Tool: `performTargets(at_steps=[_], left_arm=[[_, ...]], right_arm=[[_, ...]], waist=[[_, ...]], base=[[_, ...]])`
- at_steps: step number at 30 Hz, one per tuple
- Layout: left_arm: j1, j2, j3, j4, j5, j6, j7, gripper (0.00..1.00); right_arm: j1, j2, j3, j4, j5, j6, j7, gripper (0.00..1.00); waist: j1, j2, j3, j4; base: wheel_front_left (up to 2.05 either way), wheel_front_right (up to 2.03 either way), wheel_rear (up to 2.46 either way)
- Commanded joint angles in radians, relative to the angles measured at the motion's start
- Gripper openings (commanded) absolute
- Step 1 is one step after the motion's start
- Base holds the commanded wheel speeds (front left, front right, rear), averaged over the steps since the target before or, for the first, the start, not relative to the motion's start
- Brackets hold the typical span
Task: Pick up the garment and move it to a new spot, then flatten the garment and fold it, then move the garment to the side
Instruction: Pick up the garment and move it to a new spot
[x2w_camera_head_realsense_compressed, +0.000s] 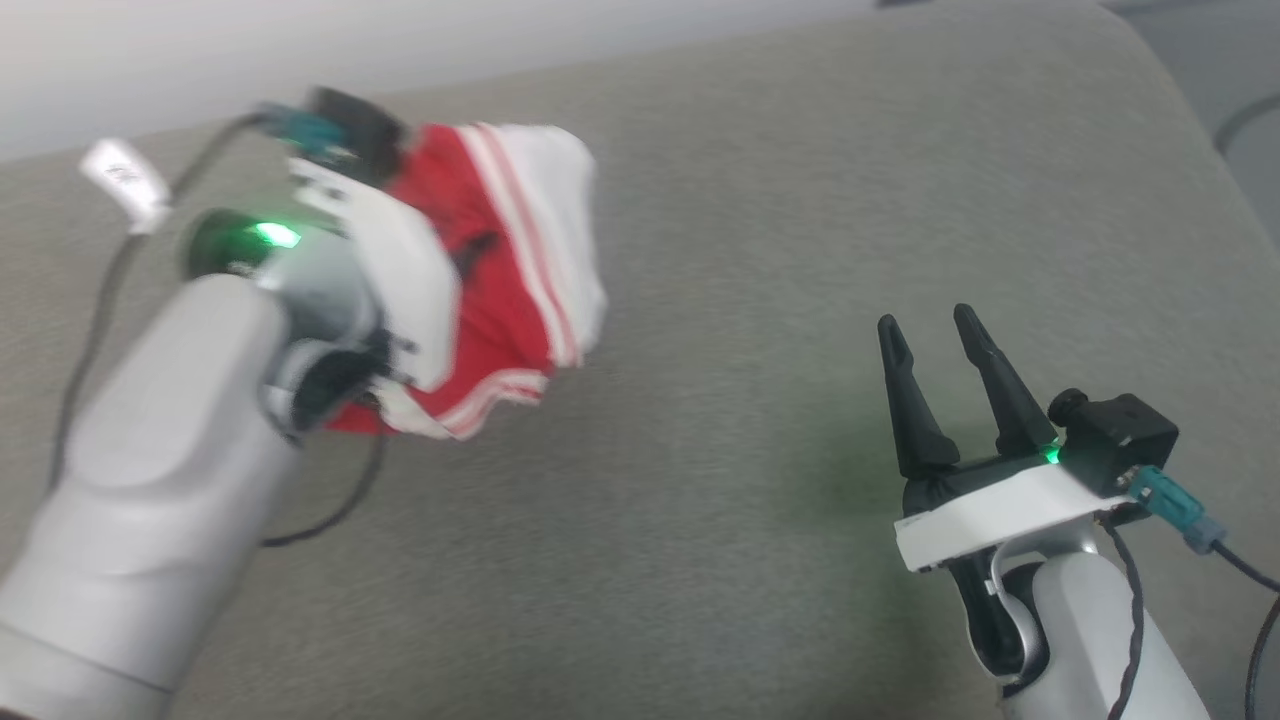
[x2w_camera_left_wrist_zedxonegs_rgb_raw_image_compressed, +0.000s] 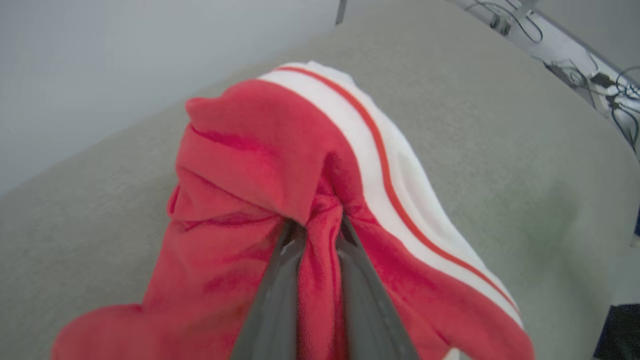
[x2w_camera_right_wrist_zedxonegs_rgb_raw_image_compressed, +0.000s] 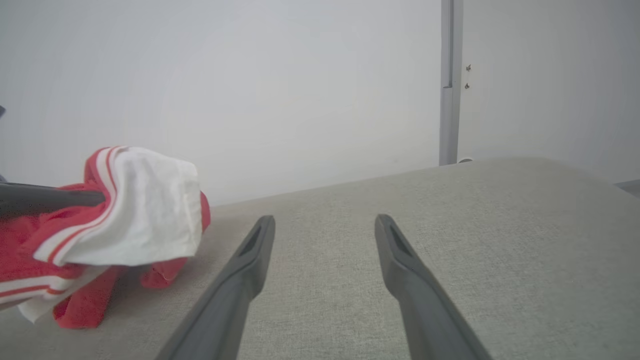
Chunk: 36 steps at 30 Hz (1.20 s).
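A pale wall is seen behind a table covered in grey-beige cloth. The first step is judged to be in hand: the garment, at ten o'clock in the head view, is pinched in a bunch between the fingers of the left gripper. The right gripper, at four o'clock, is held empty with its fingers spread. Next, a free spot must be chosen and the cloth set down. Crumpled red folds, a white sleeve end and stripe trim are shown.

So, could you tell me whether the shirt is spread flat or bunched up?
Bunched up: the shirt is a crumpled wad, folds gathered and pinched between the left fingers, sleeve end flopped over.
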Motion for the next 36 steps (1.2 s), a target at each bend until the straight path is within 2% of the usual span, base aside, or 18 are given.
performTargets(at_steps=[1, 5, 11, 17, 25, 30, 34, 36], left_arm=[[-0.012, -0.017, -0.038, -0.02, -0.011, -0.002, 0.026, 0.0], [-0.068, -0.069, -0.119, 0.002, -0.019, -0.002, 0.065, 0.0], [-0.153, -0.141, -0.217, 0.112, -0.04, -0.002, 0.065, 0.0], [-0.198, -0.143, -0.305, 0.224, -0.067, -0.002, 0.046, 0.0], [-0.228, -0.12, -0.445, 0.353, -0.056, 0.001, 0.037, 0.0], [-0.228, -0.073, -0.575, 0.462, -0.043, 0.007, 0.064, 0.0], [-0.219, -0.038, -0.67, 0.499, -0.025, 0.009, 0.099, 0.0], [-0.219, -0.029, -0.691, 0.494, -0.041, 0.01, 0.092, 0.57]], right_arm=[[-0.006, 0.006, 0.001, -0.006, 0.026, -0.001, -0.003, 1.0], [-0.019, 0.006, 0.009, -0.015, 0.065, -0.001, -0.003, 1.0], [-0.037, 0.006, 0.016, -0.027, 0.131, -0.001, -0.003, 1.0], [-0.026, 0.006, 0.029, -0.028, 0.191, -0.001, -0.003, 1.0], [0.006, 0.006, -0.01, -0.047, 0.222, -0.001, -0.003, 1.0], [0.007, 0.006, -0.017, -0.063, 0.236, -0.001, -0.003, 1.0], [-0.009, 0.006, -0.013, -0.069, 0.245, -0.001, -0.003, 1.0], [-0.015, 0.006, -0.013, -0.069, 0.247, -0.001, -0.003, 1.0]], waist=[[0.0, 0.0, 0.032, -0.072], [0.0, 0.0, 0.066, -0.148], [0.0, 0.0, 0.125, -0.273], [0.0, 0.0, 0.168, -0.376], [0.0, 0.0, 0.194, -0.384], [0.0, 0.0, 0.216, -0.385], [0.0, 0.0, 0.233, -0.386], [0.0, 0.0, 0.236, -0.386]], base=[[0.0, 0.0, 0.0], [0.0, 0.0, 0.0], [0.0, 0.0, 0.0], [0.0, 0.0, 0.0], [0.0, 0.0, 0.0], [0.0, 0.0, 0.0], [0.01, 0.01, 0.01], [0.0, 0.0, 0.0]])
